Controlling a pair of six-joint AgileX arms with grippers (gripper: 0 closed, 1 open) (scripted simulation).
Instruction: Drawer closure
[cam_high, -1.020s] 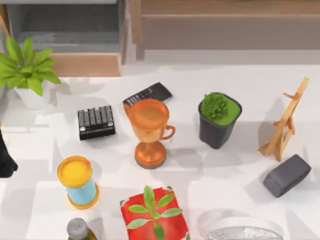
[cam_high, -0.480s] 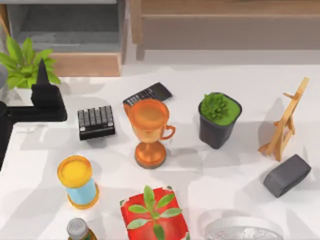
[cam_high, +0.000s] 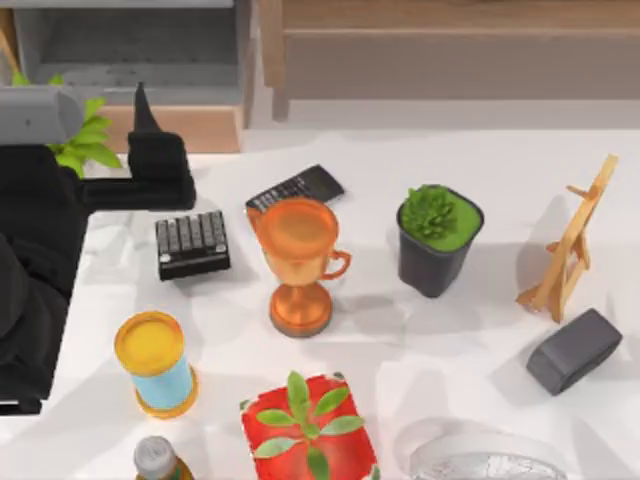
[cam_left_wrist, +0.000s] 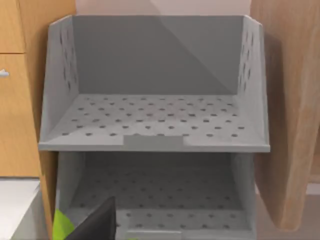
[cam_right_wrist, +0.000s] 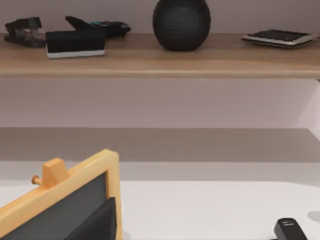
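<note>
Drawer (cam_high: 175, 128): in the wooden cabinet at the upper left edge of the top view, beside the grey rack. Left gripper (cam_high: 140, 105): has advanced from the left edge to just before that rack within the last second; finger spread cannot be told, nothing held.

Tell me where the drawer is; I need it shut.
In the top view the drawer is in the wooden cabinet at the table's far left, beyond the leafy plant, with the left gripper in front of the grey rack beside it.
</note>
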